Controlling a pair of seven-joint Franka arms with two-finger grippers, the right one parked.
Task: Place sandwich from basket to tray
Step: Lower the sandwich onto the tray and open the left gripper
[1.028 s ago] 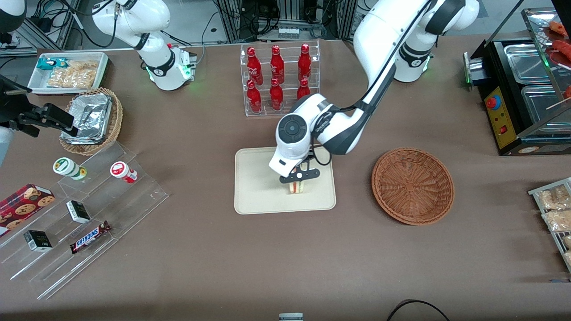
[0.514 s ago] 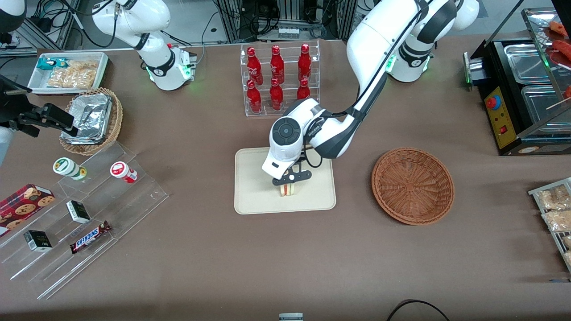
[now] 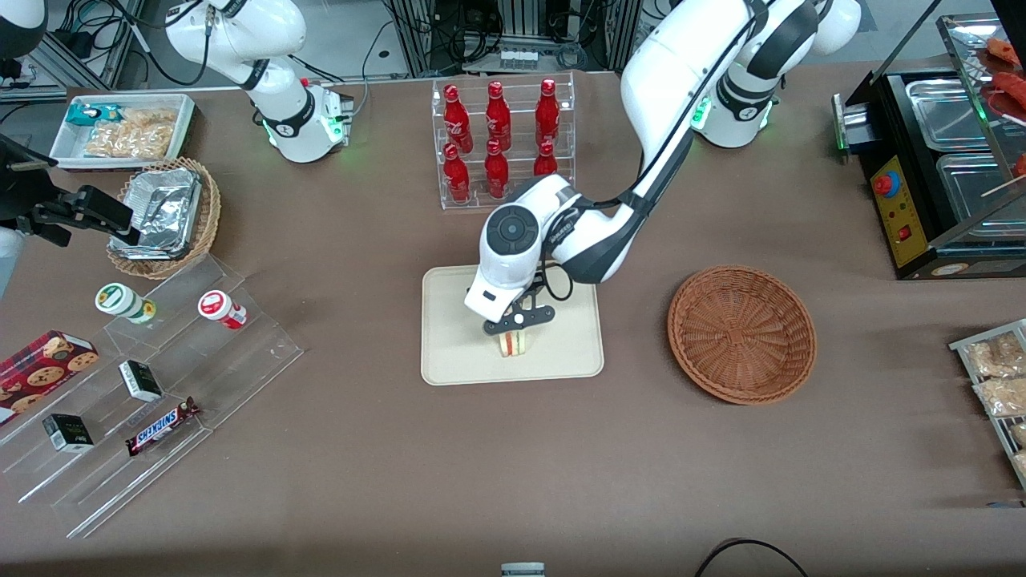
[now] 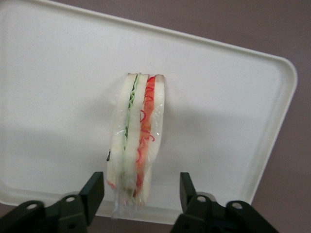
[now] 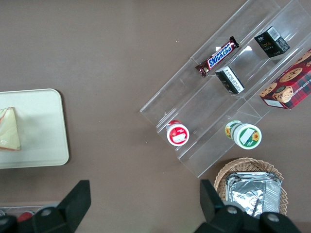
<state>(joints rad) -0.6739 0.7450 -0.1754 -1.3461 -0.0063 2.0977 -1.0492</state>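
"SNICKERS" is printed on the candy bar lying on the clear stepped stand, near its lowest edge. The gripper bears no readable marking.

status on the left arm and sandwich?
Gripper open, low over the tray. Sandwich standing on the tray, fingers clear either side. Basket empty. Nothing in the way.

Bright even overhead light, soft shadows on the tray, wrist view sharp, hand dark

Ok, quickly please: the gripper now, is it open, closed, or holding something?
Gripper: open, above the tray, fingers on either side of the sandwich without touching it; it holds nothing.
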